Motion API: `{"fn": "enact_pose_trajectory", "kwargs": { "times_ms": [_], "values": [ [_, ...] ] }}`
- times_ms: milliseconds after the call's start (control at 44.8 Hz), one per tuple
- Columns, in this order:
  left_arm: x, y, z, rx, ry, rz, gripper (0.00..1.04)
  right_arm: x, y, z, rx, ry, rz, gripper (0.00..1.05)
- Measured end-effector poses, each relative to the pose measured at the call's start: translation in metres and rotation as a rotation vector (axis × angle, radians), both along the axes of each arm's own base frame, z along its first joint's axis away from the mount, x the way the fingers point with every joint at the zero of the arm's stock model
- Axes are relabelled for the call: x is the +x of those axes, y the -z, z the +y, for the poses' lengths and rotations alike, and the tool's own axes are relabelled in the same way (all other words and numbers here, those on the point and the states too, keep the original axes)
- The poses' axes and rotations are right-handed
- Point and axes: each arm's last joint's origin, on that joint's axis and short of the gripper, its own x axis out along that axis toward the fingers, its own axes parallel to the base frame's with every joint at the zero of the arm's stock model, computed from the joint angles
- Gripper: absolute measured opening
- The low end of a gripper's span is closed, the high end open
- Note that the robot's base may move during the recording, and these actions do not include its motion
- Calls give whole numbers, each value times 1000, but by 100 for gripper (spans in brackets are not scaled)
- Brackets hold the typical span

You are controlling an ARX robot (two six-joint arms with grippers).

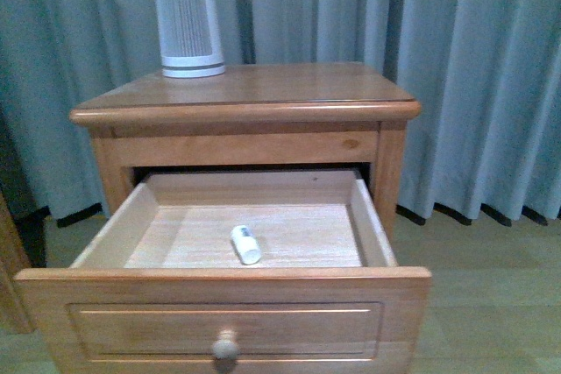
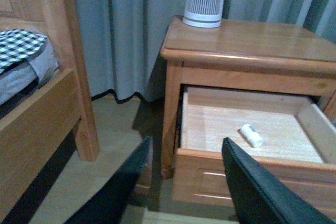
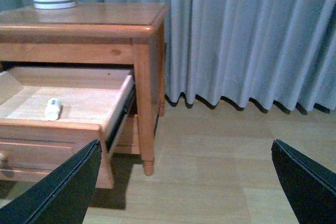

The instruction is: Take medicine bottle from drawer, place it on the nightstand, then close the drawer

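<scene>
Nightstand point(image 1: 289, 85) with its drawer point(image 1: 219, 317) pulled open, and a medicine bottle point(image 1: 246, 244) lying inside.

The bottle lies on its side on the drawer floor, mid-width and near the front wall, its long axis roughly front to back. Both the left gripper point(image 2: 186, 142) and the right gripper point(image 3: 186, 145) hang outside the drawer, jaws spread and empty. The left looks nearer and faces the bottle, while the right points mostly past the drawer. The front view shows neither arm, and only the left wrist view shows more than a sliver of the bed frame point(image 2: 63, 77).
</scene>
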Motion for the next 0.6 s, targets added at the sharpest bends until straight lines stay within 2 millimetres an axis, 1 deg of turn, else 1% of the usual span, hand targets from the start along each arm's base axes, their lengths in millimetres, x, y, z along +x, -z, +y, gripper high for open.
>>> {"fn": "enact_pose_trajectory", "kwargs": {
  "times_ms": [201, 246, 469, 603],
  "values": [
    [-1, 20, 0, 19, 0, -8, 12, 0, 0, 0, 0, -3, -1, 98],
    [-1, 25, 0, 20, 2, -7, 3, 0, 0, 0, 0, -1, -2, 98],
    [-1, 48, 1, 24, -8, -3, 4, 0, 0, 0, 0, -9, 0, 98],
    [-1, 52, 1, 25, -5, -7, 4, 0, 0, 0, 0, -8, 0, 98]
  ]
}}
